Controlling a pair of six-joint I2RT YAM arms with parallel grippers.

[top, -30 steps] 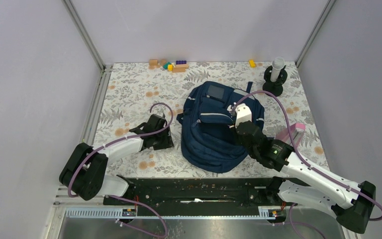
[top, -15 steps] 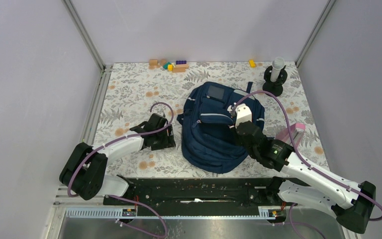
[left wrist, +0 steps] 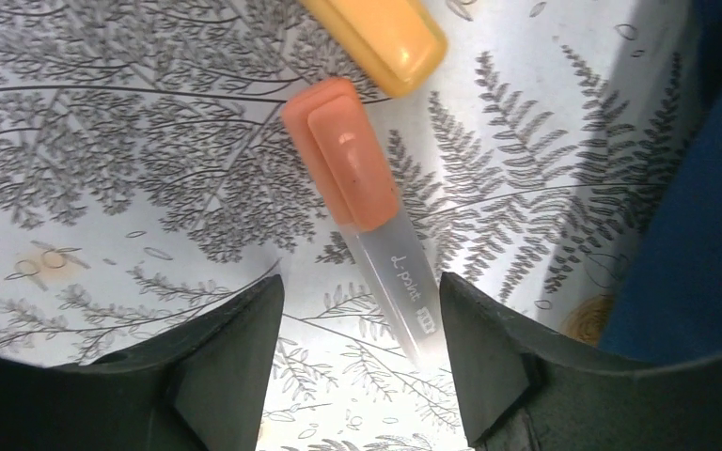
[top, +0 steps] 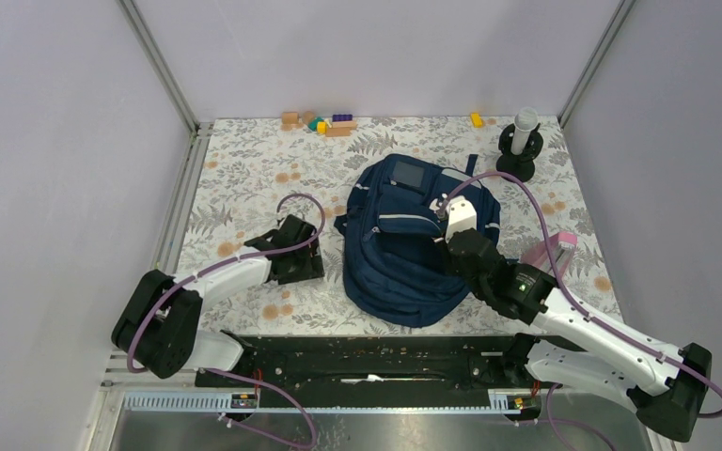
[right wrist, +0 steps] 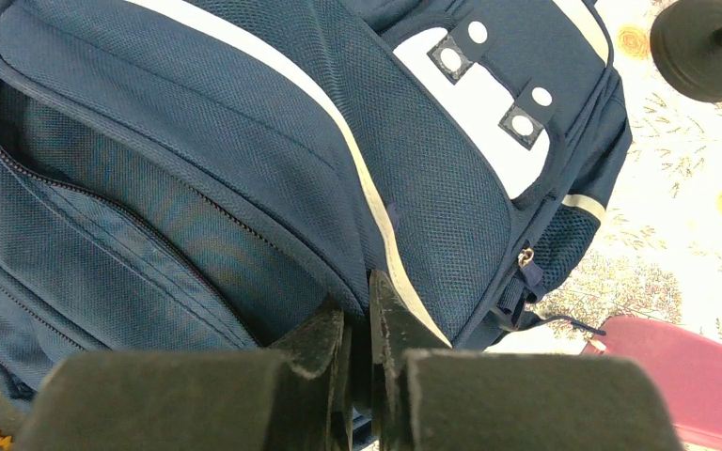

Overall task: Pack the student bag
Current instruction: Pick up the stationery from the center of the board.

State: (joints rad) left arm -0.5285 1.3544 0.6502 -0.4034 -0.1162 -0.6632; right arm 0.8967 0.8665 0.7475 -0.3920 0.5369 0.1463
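The student bag (top: 402, 249) lies flat in the middle of the table, navy with a pale stripe (right wrist: 367, 188) and white patches. My right gripper (right wrist: 359, 287) is shut on the edge of its front pocket flap and holds the pocket (right wrist: 141, 216) agape. To the left of the bag my left gripper (top: 306, 263) hangs low over the table, open. An orange-capped pen (left wrist: 353, 178) with a clear barrel lies on the cloth, its tip between the left fingers, untouched. A yellow-orange marker (left wrist: 385, 33) lies just beyond it.
A pink case (top: 550, 254) sits right of the bag, beside my right arm. A black stand with a white tube (top: 522, 141) is at the back right. Coloured blocks (top: 324, 122) and a yellow block (top: 477, 119) lie along the back wall.
My left gripper has drawn back a little to the left, away from the bag. The right arm and the bag have not moved.
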